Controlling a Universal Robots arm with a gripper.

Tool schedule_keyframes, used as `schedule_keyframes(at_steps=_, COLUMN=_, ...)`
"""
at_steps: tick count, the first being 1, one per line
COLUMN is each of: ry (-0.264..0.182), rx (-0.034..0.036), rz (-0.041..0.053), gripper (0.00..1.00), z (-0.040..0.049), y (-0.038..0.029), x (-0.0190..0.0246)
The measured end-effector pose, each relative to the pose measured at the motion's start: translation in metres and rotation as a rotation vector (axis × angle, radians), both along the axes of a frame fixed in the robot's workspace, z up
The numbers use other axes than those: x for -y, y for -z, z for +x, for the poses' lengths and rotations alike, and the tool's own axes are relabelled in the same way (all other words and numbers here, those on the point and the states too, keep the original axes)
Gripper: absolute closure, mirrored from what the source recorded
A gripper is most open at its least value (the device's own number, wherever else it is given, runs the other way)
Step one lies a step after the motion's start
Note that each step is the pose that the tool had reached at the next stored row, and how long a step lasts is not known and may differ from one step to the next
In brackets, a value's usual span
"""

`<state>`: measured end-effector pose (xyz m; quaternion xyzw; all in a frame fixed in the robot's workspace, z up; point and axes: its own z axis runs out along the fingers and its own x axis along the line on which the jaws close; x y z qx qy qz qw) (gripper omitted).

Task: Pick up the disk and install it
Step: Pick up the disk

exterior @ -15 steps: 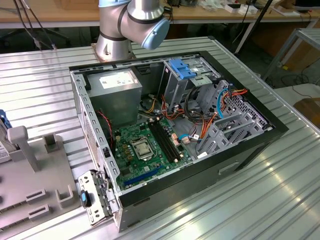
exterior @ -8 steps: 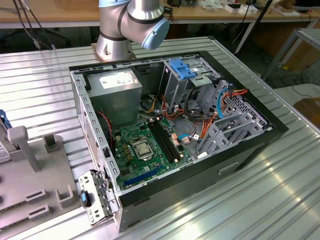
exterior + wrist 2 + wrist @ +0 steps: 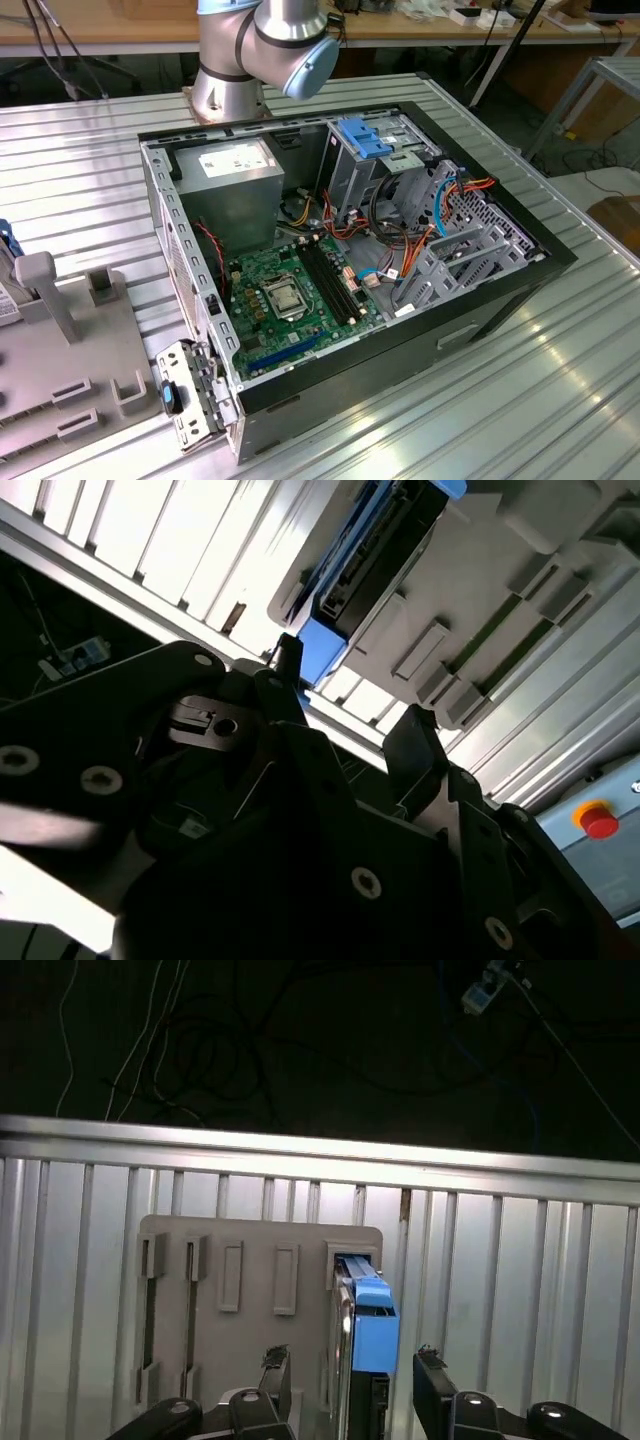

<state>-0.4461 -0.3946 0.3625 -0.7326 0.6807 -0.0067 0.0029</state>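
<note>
Open gripper (image 3: 352,1365) lines up on the disk (image 3: 372,1330) in its grey holder (image 3: 240,1250)!

Exterior view: the computer case (image 3: 400,300) lies open on the ribbed metal table (image 3: 560,400), with the holder (image 3: 80,340) at the exterior view's left. First wrist view: the disk stands on edge in a holder slot, with the fingers (image 3: 278,1375) spread either side and not touching it. Second wrist view: the jaws are wide apart, and the disk (image 3: 378,550) sits just beyond the fingertips (image 3: 410,725).

smooth blue plastic on disk (image 3: 373,1332)
</note>
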Motion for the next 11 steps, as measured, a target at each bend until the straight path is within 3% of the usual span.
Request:
schedule_keyframes(at_steps=5, ry=0.014, rx=0.0000, rz=0.0001, gripper=0.40, z=0.0005, y=0.0107, x=-0.0021)
schedule_keyframes(at_steps=11, ry=0.015, rx=-0.0001, rz=0.0000, gripper=0.40, z=0.0005, y=0.0134, x=-0.0037)
